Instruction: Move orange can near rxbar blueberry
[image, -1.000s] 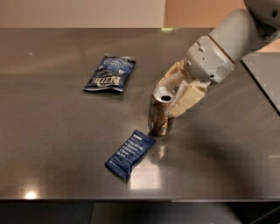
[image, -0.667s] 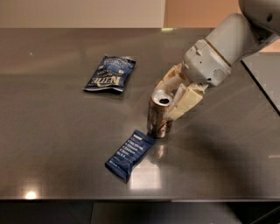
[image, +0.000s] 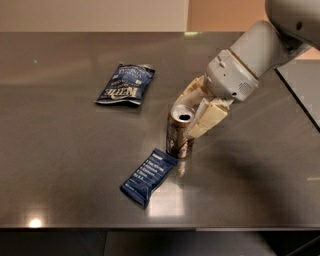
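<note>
The orange can (image: 178, 140) stands upright on the table, its silver top with the pull-tab hole facing up. The rxbar blueberry (image: 148, 176), a flat navy wrapper with white text, lies just in front and left of the can, its far end almost touching the can's base. My gripper (image: 192, 116) is at the can's upper right. Its cream fingers (image: 206, 119) are spread on either side of the can's rim, one behind and one to the right. The gripper looks open and still close to the can.
A crinkled blue chip bag (image: 126, 84) lies further back on the left of the dark metal table (image: 60, 150). The table's front edge runs along the bottom. A seam or edge runs diagonally at the far right (image: 300, 100).
The gripper has barely moved and is still at the can. The can has shifted slightly left and toward the front; the bar stays where it was.
</note>
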